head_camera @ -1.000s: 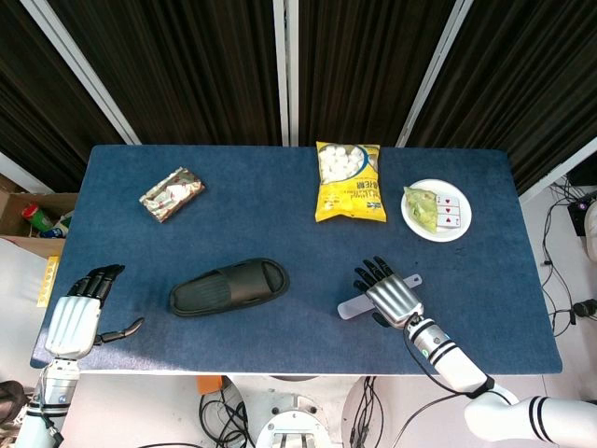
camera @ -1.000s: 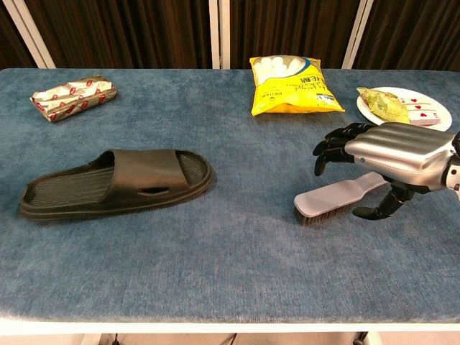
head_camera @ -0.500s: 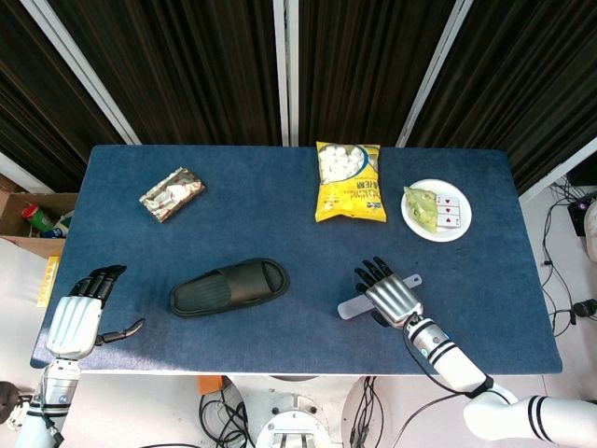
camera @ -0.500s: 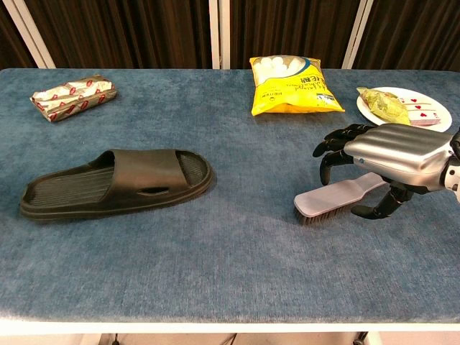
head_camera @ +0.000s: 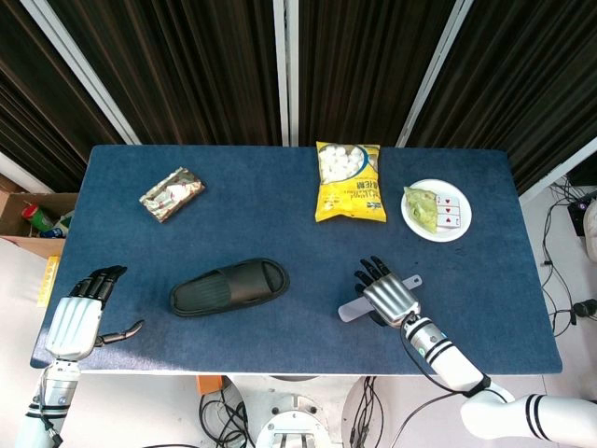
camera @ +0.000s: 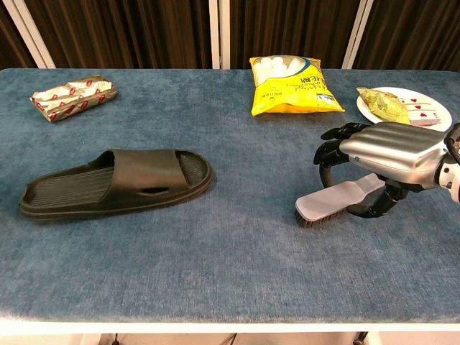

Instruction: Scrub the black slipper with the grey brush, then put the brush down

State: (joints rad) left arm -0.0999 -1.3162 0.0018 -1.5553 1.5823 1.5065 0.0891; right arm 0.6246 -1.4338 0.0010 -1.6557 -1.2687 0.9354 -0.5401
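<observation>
On blue cloth table (head_camera: 280, 201), black slipper (head_camera: 229, 286); dark slatted wall (head_camera: 196, 65) behind.

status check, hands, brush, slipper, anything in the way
Right hand curled over the grey brush handle, grip not confirmed. Left hand open at the table edge. Black slipper untouched, path from brush to slipper unobstructed.

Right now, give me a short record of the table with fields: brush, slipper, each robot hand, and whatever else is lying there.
brush: grey brush flat on the table, bristles down, partly under the right robot hand
slipper: black slipper sole down, apart from the brush
right robot hand: over the brush handle, fingers curled around it
left robot hand: near the table's edge, holding nothing, fingers apart
other: yellow snack bag, foil packet, white plate with playing cards
</observation>
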